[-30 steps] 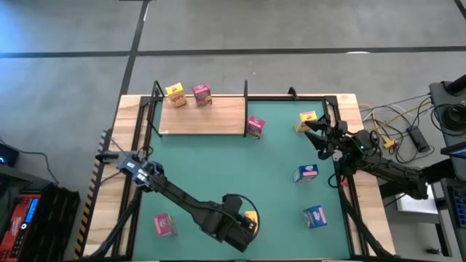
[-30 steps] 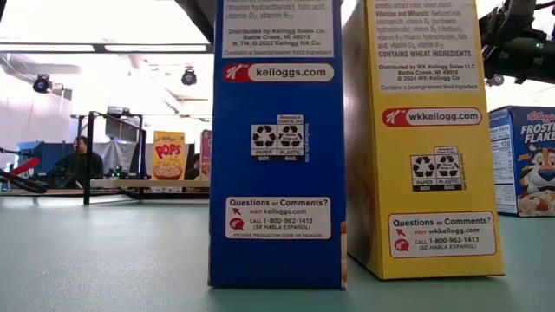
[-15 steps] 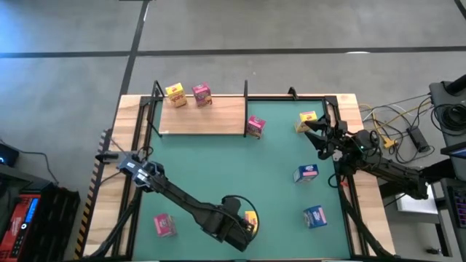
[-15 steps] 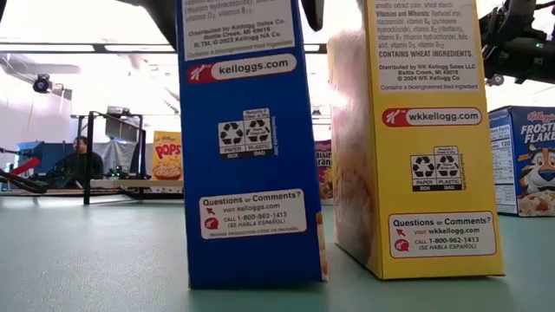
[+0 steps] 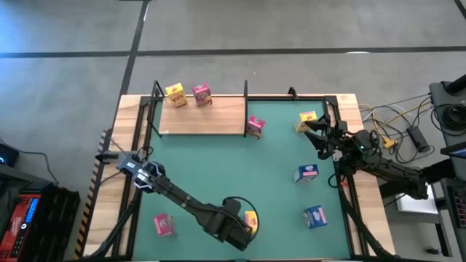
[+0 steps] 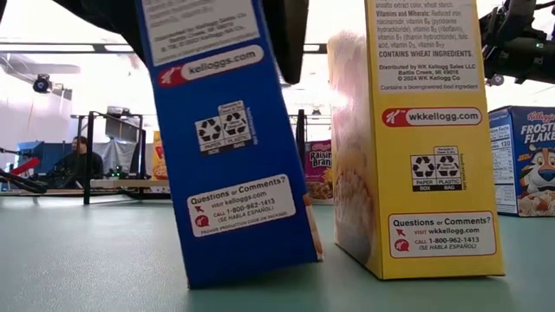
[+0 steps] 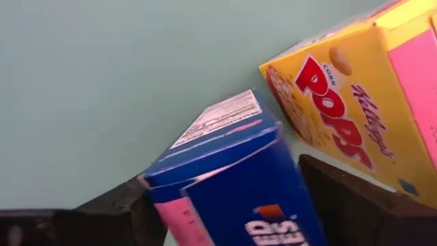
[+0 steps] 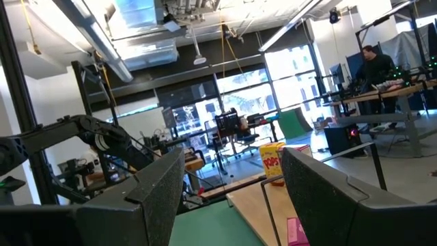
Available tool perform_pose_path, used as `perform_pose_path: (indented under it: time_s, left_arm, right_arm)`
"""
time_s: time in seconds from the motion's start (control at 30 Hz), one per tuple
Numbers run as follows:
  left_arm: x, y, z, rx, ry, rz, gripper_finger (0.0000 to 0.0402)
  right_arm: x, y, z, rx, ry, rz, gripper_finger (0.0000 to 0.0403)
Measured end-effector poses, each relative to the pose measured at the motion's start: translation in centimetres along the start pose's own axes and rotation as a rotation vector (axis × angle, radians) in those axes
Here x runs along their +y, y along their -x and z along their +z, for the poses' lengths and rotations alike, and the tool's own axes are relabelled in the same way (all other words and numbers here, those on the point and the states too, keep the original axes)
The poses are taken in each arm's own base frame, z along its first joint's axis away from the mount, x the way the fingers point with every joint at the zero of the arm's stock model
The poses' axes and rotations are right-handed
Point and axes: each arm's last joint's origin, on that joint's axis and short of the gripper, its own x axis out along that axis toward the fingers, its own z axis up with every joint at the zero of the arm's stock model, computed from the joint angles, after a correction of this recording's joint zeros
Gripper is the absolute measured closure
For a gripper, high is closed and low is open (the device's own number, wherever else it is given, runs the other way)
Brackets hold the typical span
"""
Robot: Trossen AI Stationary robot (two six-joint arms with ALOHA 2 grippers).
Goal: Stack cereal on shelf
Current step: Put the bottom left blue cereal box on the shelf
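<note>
A blue cereal box (image 6: 234,147) stands tilted at the table's near edge, right beside an upright yellow cereal box (image 6: 416,139). My left gripper (image 7: 225,205) comes down over the blue box, one finger on each side, and hides it in the high view (image 5: 234,231). The shelf (image 5: 200,116) lies at the far left and carries a yellow box (image 5: 175,94) and a pink box (image 5: 202,94), both standing. My right gripper (image 5: 314,135) waits open at the table's right edge, pointing up into the room. My left gripper pinches the blue box near its top, on its two broad faces (image 7: 287,198), between its two fingers (image 7: 341,198). The fingers come from above, pointing down. The box leans with its top toward the table's left, and its lower edge (image 6: 195,282) rests on the mat.
Loose boxes stand on the green mat: a pink one (image 5: 255,126) by the shelf's right end, a yellow one (image 5: 307,121) near my right gripper, two blue ones (image 5: 306,172) (image 5: 314,216) on the right, and a pink one (image 5: 164,225) at the near left.
My left gripper has come down over the blue box. The box stood upright and has tipped, its top swinging toward the table's left while its bottom stays on the mat. The yellow box beside it has kept still.
</note>
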Motion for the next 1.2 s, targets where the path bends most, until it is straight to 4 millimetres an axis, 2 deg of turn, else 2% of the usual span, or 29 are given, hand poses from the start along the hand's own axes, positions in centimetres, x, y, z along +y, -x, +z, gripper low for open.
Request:
perform_pose_path:
  time_s: [0.3,0.47,0.67,0.9,1.2]
  left_arm:
    - [0.1,-0.1,0.5,-0.001,-0.111,0.018,0.0232]
    - [0.6,-0.3,1.8,-0.004,-0.174,0.074,0.0253]
    - [1.4,-0.1,4.6,-0.039,-0.286,0.158,0.0249]
    - [2.5,0.8,9.0,-0.131,-0.475,0.296,0.0247]
    - [4.6,3.3,14.7,-0.197,-0.646,0.386,0.0246]
  right_arm:
    - [0.0,0.0,0.0,0.0,0.0,0.0,0.0167]
    - [0.0,0.0,0.0,0.0,0.0,0.0,0.0167]
    - [0.0,0.0,0.0,0.0,0.0,0.0,0.0167]
    - [0.0,0.0,0.0,0.0,0.0,0.0,0.0167]
    - [0.0,0.0,0.0,0.0,0.0,0.0,0.0167]
